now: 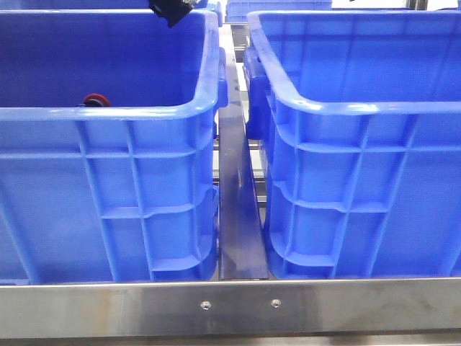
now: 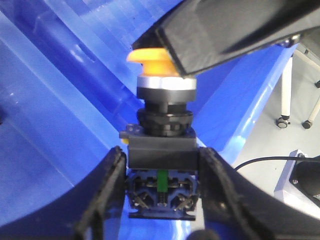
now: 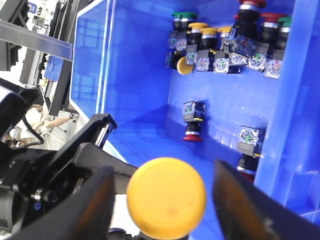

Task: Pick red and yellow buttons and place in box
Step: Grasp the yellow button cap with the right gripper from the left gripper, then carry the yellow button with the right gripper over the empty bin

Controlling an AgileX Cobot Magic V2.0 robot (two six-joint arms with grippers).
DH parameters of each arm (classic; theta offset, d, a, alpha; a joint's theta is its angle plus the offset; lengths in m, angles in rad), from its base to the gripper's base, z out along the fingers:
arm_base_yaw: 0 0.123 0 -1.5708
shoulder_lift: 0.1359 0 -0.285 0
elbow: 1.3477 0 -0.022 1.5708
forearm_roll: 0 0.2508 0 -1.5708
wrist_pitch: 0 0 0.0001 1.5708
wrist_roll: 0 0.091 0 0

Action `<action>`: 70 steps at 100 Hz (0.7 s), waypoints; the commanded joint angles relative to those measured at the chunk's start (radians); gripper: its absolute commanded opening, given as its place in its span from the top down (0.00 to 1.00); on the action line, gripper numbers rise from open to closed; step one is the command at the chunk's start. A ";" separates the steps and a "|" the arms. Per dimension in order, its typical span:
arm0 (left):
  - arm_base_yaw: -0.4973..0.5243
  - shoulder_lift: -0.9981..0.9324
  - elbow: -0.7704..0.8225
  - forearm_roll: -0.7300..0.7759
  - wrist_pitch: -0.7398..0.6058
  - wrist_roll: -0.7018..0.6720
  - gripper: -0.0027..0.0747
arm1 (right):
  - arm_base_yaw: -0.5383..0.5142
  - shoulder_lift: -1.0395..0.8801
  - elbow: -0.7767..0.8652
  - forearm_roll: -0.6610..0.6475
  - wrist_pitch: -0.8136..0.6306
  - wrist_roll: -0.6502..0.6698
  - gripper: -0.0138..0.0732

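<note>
My left gripper [image 2: 161,154] is shut on the black and blue base block of the yellow button [image 2: 150,57], which it holds cap forward over a blue box [image 2: 45,115]. In the right wrist view the yellow cap [image 3: 166,197] sits between the fingers of my right gripper [image 3: 164,172], which is open with a gap on each side. One right finger [image 2: 225,35] overlaps the cap in the left wrist view. A red button [image 1: 92,100] shows just above the near rim of the left box [image 1: 108,180]. Another red button [image 3: 192,131] lies inside the box below.
The right box [image 1: 360,180] stands beside the left one, a narrow gap between them. Several red, yellow and green buttons [image 3: 225,45] are heaped at one end of the box in the right wrist view. A black gripper part [image 1: 171,11] shows over the left box's far corner.
</note>
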 commanded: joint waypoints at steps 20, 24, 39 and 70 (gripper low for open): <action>-0.011 -0.025 -0.031 -0.059 -0.037 0.003 0.80 | -0.002 -0.032 -0.036 0.063 0.027 -0.016 0.57; -0.011 -0.025 -0.031 -0.061 -0.039 0.000 0.80 | -0.002 -0.032 -0.036 0.063 0.026 -0.016 0.57; -0.011 -0.025 -0.031 -0.064 -0.037 -0.001 0.61 | -0.008 -0.034 -0.037 0.063 0.020 -0.050 0.57; -0.009 -0.027 -0.031 -0.084 -0.015 -0.001 0.13 | -0.164 -0.078 -0.037 0.062 -0.019 -0.301 0.57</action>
